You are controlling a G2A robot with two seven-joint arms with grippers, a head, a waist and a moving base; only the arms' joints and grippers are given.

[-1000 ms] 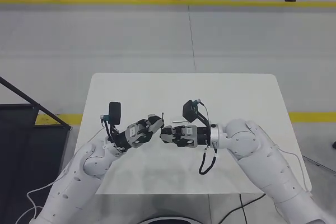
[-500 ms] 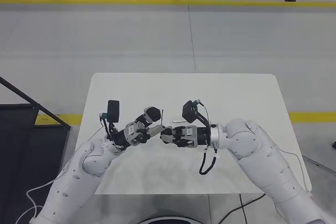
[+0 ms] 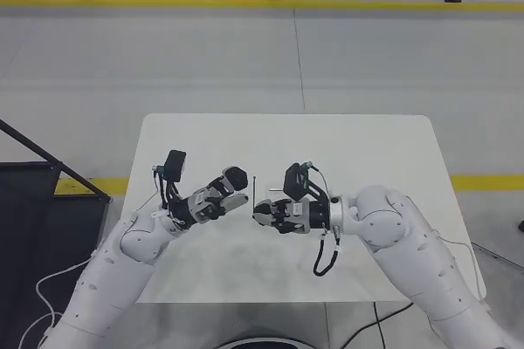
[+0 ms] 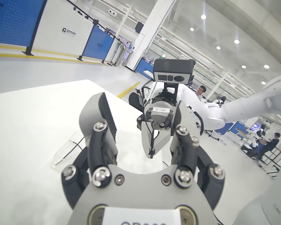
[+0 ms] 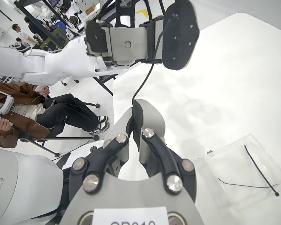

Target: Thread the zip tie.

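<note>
- above the middle of the white table (image 3: 375, 148), the two grippers face each other tip to tip, both held off the surface
- left gripper (image 3: 236, 190) sits on the left; its jaws are spread wide, the two black pads (image 5: 180, 36) well apart with nothing between them
- right gripper (image 3: 260, 212) sits just to the right of it; its jaws are clenched on the zip tie (image 3: 256, 186), pinched at the very tips
- zip tie is thin and black; from the pinch it rises as a fine strand, its free end up in the air between the two grippers
- from the right wrist, the zip tie (image 5: 144, 80) curves from the right gripper (image 5: 134, 105) across to the left gripper (image 5: 138, 37), passing beside the larger pad; whether it touches that pad cannot be told
- from the left wrist, the left gripper (image 4: 140, 101) frames the right gripper (image 4: 151, 154), with the zip tie (image 4: 152, 139) running along the closed tips
- a clear plastic tray (image 5: 269, 165) lies flat on the table close by the grippers; two spare zip ties (image 5: 260, 165) lie inside it, one crossing the other
</note>
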